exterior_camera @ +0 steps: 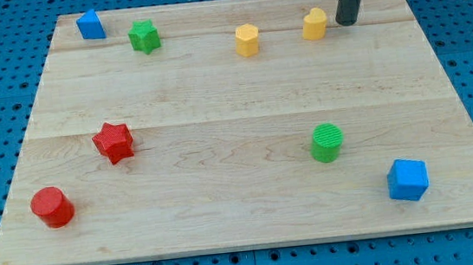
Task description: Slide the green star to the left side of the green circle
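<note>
One upright rod sets my tip (347, 23) just beside the yellow block (315, 23).

Wide bare stretch of wooden board (218, 125) between green star (145, 36) at view's top left and green circle (327, 142) at lower right. Red star (114, 142) well left of circle. Yellow blocks (248, 40) (315, 23) crowd top edge near my tip (347, 22).
</note>
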Motion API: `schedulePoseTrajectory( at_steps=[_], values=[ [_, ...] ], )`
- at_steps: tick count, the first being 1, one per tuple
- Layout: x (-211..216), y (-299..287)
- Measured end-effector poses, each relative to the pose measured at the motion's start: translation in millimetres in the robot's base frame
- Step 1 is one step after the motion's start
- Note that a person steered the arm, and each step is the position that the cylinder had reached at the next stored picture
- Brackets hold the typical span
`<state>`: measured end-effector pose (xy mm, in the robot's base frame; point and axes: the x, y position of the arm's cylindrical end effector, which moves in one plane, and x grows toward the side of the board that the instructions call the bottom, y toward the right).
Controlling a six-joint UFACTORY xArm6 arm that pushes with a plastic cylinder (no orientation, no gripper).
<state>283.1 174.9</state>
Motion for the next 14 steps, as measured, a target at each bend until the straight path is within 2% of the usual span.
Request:
schedulePoseTrajectory(
  at_steps=[1,4,5,7,8,11,13,14],
  values=[
    [8.7,-28.6],
    [-51.2,-3.8],
    [-53.0,-30.0],
    [-58.4,-144.8],
    [-61.0,-172.3],
    [-68.9,-190.8],
    [-69.3,-325.3],
    [-63.7,-311.3]
  ],
)
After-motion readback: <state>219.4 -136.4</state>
